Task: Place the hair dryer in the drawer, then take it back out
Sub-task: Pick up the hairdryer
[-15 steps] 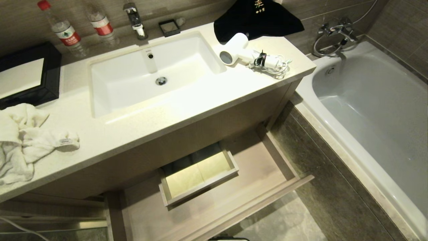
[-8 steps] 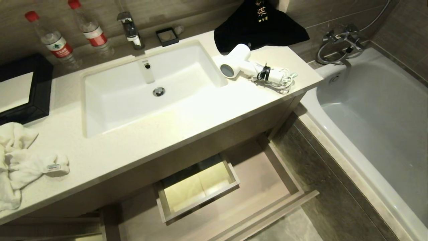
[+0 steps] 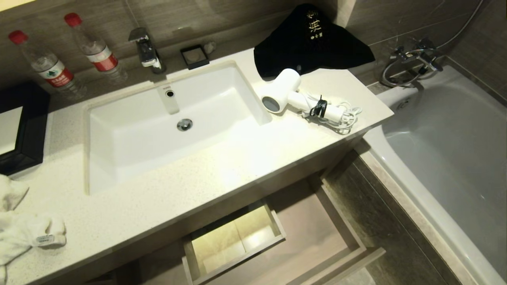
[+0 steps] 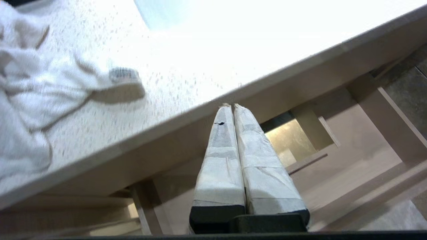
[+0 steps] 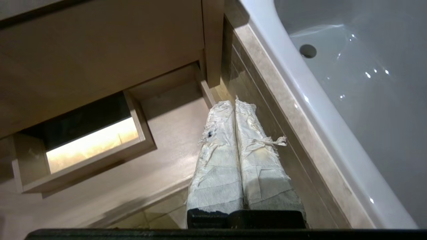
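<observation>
Hair dryer (image 3: 295, 97): on surface (image 3: 222, 166), far right corner, ungrasped. Drawer (image 3: 317, 233): open below. Left claw (image 4: 233, 106), right claw (image 5: 235, 101): closed, empty, parked low. Step: first pickup; next needs a reach up.

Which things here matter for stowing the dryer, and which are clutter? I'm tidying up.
Needed:
hair dryer on the counter
open drawer below

Clutter:
two water bottles
white towel
black cloth
small black dish

Two bottles (image 3: 59, 59) behind sink (image 3: 119, 158); bathtub (image 3: 455, 158) beside.
</observation>
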